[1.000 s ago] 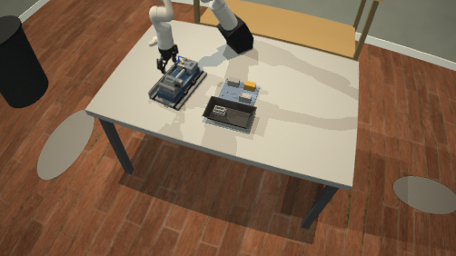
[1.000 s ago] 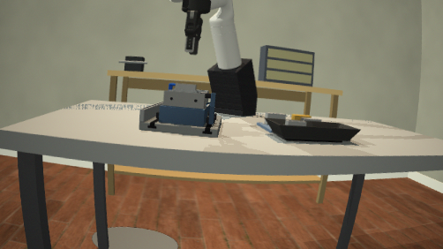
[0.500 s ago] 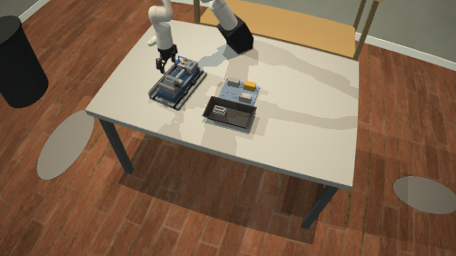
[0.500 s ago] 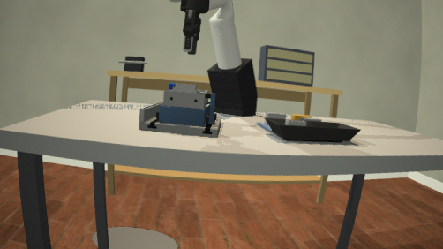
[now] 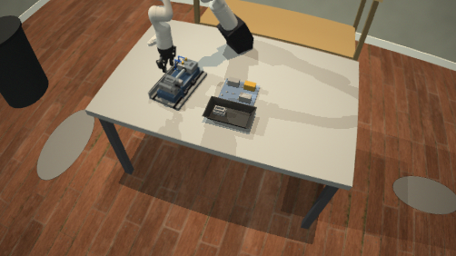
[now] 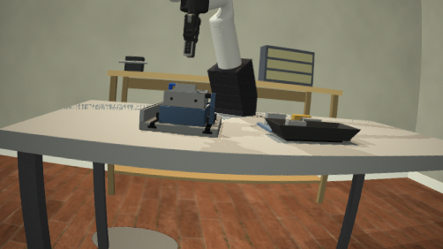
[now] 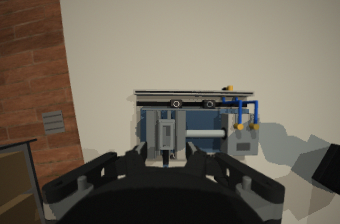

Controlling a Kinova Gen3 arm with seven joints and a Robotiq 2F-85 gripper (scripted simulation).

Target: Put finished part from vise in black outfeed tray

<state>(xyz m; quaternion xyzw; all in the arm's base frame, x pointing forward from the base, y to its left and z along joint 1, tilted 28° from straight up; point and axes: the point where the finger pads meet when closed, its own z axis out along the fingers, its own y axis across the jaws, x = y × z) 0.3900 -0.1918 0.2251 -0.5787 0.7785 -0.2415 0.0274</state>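
The blue and grey vise (image 5: 178, 84) (image 6: 183, 114) (image 7: 201, 131) stands on the left part of the table. The finished part (image 5: 173, 79) (image 7: 166, 135), a grey block with a pocket, sits between its jaws. My gripper (image 5: 163, 66) (image 6: 189, 54) (image 7: 166, 148) hangs well above the vise, pointing down, over its near end. Its fingers are partly apart with nothing between them. The black outfeed tray (image 5: 239, 117) (image 6: 318, 132) lies to the right of the vise, with one grey part (image 5: 219, 110) in its left end.
A blue fixture plate (image 5: 232, 92) with grey blocks and an orange block (image 5: 249, 83) lies behind the tray. The arm's black base (image 5: 236, 37) (image 6: 233, 88) stands at the table's back. A wooden shelf (image 5: 291, 25) is behind the table, and a black bin (image 5: 18, 62) stands on the floor to the left.
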